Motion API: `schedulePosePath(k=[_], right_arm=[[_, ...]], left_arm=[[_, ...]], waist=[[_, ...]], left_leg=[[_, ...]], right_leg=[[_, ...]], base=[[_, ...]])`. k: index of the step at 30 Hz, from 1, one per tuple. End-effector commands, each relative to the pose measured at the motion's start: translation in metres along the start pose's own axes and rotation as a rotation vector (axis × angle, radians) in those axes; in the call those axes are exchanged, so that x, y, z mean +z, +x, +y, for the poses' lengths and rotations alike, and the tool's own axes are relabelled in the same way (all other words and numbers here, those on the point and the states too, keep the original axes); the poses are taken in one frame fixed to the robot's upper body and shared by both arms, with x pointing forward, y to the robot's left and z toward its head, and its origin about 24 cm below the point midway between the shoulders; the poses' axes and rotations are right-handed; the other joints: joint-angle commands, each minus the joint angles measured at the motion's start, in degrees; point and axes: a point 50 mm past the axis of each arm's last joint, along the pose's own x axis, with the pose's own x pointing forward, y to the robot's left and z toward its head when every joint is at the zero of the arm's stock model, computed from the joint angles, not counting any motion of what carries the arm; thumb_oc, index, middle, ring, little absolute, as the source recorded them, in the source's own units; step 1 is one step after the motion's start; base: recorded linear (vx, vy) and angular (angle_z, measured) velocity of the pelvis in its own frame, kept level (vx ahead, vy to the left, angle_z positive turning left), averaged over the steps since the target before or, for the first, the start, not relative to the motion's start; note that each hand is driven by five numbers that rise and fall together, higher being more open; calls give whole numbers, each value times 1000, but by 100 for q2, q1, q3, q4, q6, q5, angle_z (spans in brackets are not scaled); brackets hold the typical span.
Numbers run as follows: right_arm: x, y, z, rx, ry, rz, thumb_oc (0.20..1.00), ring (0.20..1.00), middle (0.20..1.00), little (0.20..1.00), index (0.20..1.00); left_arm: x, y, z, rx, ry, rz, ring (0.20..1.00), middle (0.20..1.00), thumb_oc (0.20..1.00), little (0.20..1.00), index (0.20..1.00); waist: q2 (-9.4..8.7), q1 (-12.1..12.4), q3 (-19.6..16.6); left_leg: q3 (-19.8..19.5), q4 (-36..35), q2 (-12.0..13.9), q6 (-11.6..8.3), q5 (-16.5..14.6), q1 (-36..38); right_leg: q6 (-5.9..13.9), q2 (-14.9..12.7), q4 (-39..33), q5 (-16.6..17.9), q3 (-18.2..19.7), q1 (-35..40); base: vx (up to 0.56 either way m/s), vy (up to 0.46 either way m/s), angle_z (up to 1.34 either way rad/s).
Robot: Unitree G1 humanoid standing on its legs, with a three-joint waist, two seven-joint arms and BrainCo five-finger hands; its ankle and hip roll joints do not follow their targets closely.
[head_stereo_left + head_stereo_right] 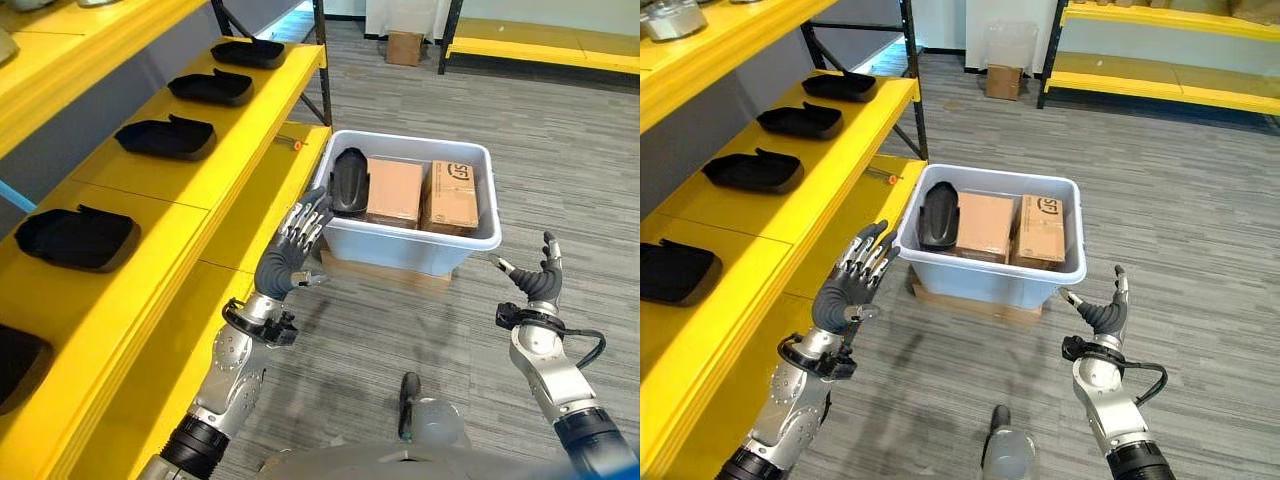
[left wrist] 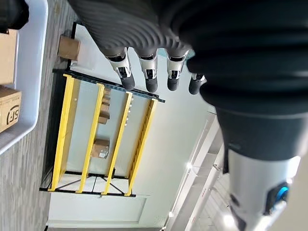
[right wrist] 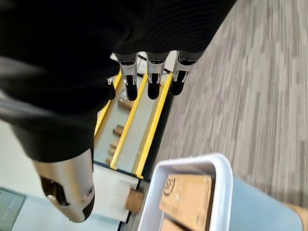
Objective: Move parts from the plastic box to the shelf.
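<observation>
Several black parts [image 1: 166,137] already lie in a row on the yellow shelf [image 1: 230,160], so the job looks well under way. One black part [image 1: 938,214] stands on end at the left of the box [image 1: 990,280] on the floor, beside two cartons [image 1: 985,226]. The left hand [image 1: 852,278] hovers just short of the box, fingers straight and spread, holding nothing. The right hand [image 1: 1104,314] hangs near the box's right corner, fingers loose, empty.

- Even, bright indoor light from overhead — ceiling lamps [image 2: 188,165] glare as white spots in the left wrist view.
- Soft shadows on the grey floor [image 1: 560,150].
- Near hand covers blurred.
</observation>
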Motion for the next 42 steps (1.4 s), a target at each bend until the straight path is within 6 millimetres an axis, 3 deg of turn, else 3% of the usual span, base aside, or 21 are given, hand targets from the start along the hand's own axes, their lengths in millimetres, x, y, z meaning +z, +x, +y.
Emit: schedulePosePath(k=[1,6,7,8,9,10,12,14,16,18,21,22,26,35,39,40,42], right_arm=[[33,6,2,-56,73,-180,1000,1000,1000,1000,1000],[38,8,2,49,40,-242,1000,1000,1000,1000,1000],[36,7,3,66,41,-228,1000,1000,1000,1000,1000],[29,5,3,96,47,-175,1000,1000,1000,1000,1000],[26,4,4,110,56,-159,1000,1000,1000,1000,1000],[24,2,5,120,71,-154,1000,1000,1000,1000,1000],[24,0,7,128,84,-150,1000,1000,1000,1000,1000],[26,-4,8,143,73,-150,1000,1000,1000,1000,1000],[25,-9,9,162,61,-145,1000,1000,1000,1000,1000],[24,-10,12,203,57,-151,1000,1000,1000,1000,1000],[24,-12,11,215,61,-138,1000,1000,1000,1000,1000],[20,-13,9,209,65,-107,1000,1000,1000,1000,1000],[21,-16,15,214,90,-93,1000,1000,1000,1000,1000],[33,-17,25,226,113,-130,1000,1000,1000,1000,1000],[43,-19,40,328,117,-165,1000,1000,1000,1000,1000],[45,-19,45,339,127,-167,1000,1000,1000,1000,1000],[46,-18,49,346,132,-174,1000,1000,1000,1000,1000]], left_arm=[[25,6,-9,-44,2,-141,1000,1000,1000,1000,1000],[26,23,-7,-13,19,-179,1000,1000,1000,1000,1000],[25,24,-7,-5,23,-173,1000,1000,1000,1000,1000],[23,25,-4,28,38,-160,1000,1000,1000,1000,1000],[23,25,-3,43,42,-156,1000,1000,1000,1000,1000],[24,24,-1,65,50,-149,1000,1000,1000,1000,1000],[26,26,-1,75,77,-151,1000,1000,1000,1000,1000],[25,25,0,80,59,-140,1000,1000,1000,1000,1000],[24,21,0,82,50,-129,1000,1000,1000,1000,1000],[24,15,7,102,48,-115,1000,1000,1000,1000,1000],[21,11,10,93,43,-91,1000,1000,1000,1000,1000],[18,10,10,71,15,-73,1000,1000,1000,1000,1000],[20,10,7,55,15,-83,1000,1000,1000,1000,1000],[24,5,9,38,61,-60,1000,1000,1000,1000,1000],[23,5,11,17,55,-43,1000,1000,1000,1000,1000],[23,7,10,12,60,-34,1000,1000,1000,1000,1000],[24,8,10,7,84,-26,1000,1000,1000,1000,1000]], waist=[[-211,-82,31],[-93,-319,87],[-109,-350,85],[-124,-336,104],[-134,-313,126],[-147,-240,202],[-132,-169,310],[-30,-130,325],[-45,-45,358],[-58,84,377],[-70,69,287],[-81,45,219],[-108,88,121],[-260,342,-22],[-356,570,17],[-335,694,87],[-335,761,181]], left_leg=[[-177,23,-370,-516,254,-560],[-239,944,64,-862,919,-735],[-254,1097,65,-853,879,-762],[-503,1396,-113,-799,803,-885],[-586,1434,-260,-619,790,-1038],[-868,1462,-556,-493,690,-1334],[-954,1199,-689,-450,784,-1653],[-776,178,-639,-558,1126,-1785],[-1156,-246,-643,-620,1412,-1890],[-1677,-380,-758,-546,1156,-1887],[-1471,-501,-850,-483,849,-1631],[-1396,-538,-980,-407,658,-1448],[-1374,-683,-1301,-231,372,-1099],[-1495,-756,-1679,123,76,-949],[-1324,-739,-1847,371,-31,-941],[-1258,-819,-1875,490,-94,-847],[-1198,-910,-1901,537,-127,-700]], right_leg=[[389,-170,-997,69,-33,1435],[-3,183,-864,-211,137,1299],[-34,217,-886,-213,156,1304],[-92,307,-951,-205,296,1336],[-140,337,-1006,-76,338,1300],[-128,400,-1050,-58,552,1341],[-99,443,-1121,-85,681,1439],[13,387,-1265,-124,554,1647],[82,294,-1259,-176,640,1808],[131,247,-1157,-242,898,1856],[205,171,-1208,-220,864,1923],[282,100,-1201,-154,809,1893],[453,-30,-1294,44,746,1834],[595,-98,-1045,18,759,1745],[700,-315,-214,237,391,1570],[749,-530,747,626,113,1250],[796,-741,1376,747,34,981]], base=[[139,-312,-61],[146,-241,-39],[201,-199,-44],[117,-113,-36],[157,-70,-35],[97,-10,-45],[151,113,-64],[241,322,-42],[265,314,-34],[235,259,-48],[170,236,-82],[146,268,-51],[121,200,17],[123,167,15],[54,182,-10],[66,203,-47],[93,87,-72]])
